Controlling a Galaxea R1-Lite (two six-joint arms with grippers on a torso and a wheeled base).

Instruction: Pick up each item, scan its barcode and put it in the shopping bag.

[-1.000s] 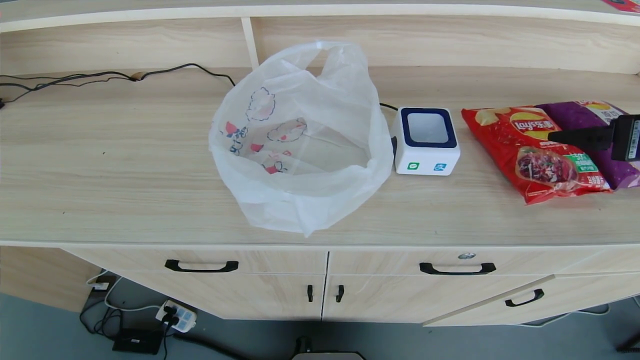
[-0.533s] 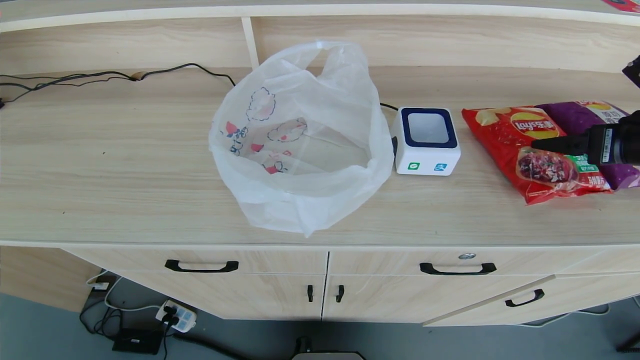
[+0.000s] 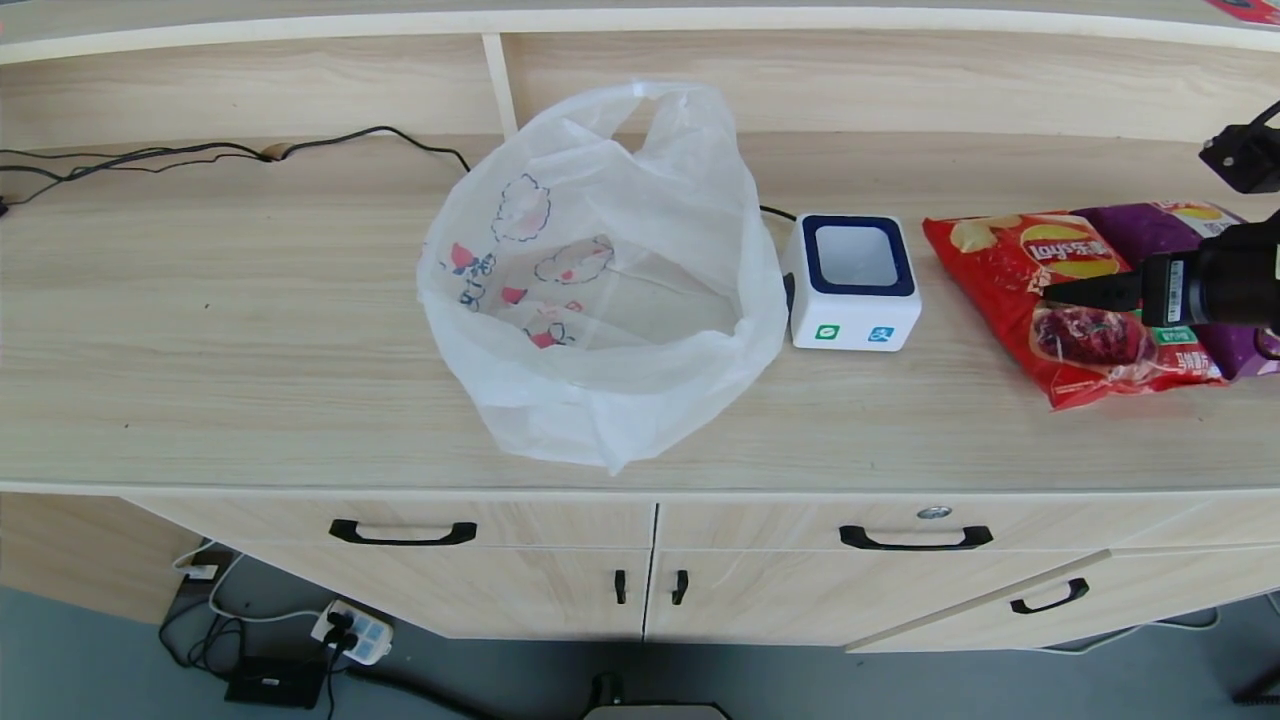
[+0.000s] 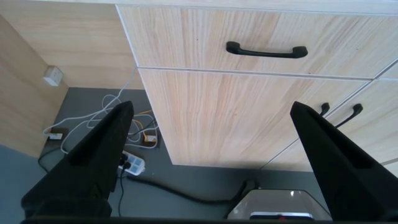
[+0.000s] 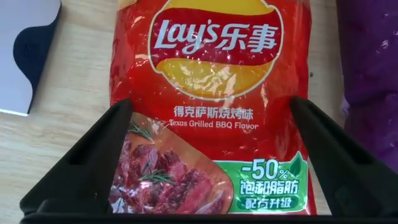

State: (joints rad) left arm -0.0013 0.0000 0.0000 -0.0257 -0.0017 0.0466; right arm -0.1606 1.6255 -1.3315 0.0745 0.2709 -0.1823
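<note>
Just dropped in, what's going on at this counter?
The right tool, open, is poised over the red foil chip bag lying beside the purple chip bag, nothing gripped yet. The white cube scanner and the open white plastic shopping bag sit on the wooden counter. The left tool hangs open by the drawers.

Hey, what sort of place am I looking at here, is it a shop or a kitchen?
Probably a mock shop checkout rather than a kitchen: a white barcode scanner sits on a wooden counter, between an open shopping bag and a red crisp packet with a purple packet beside it.
</note>
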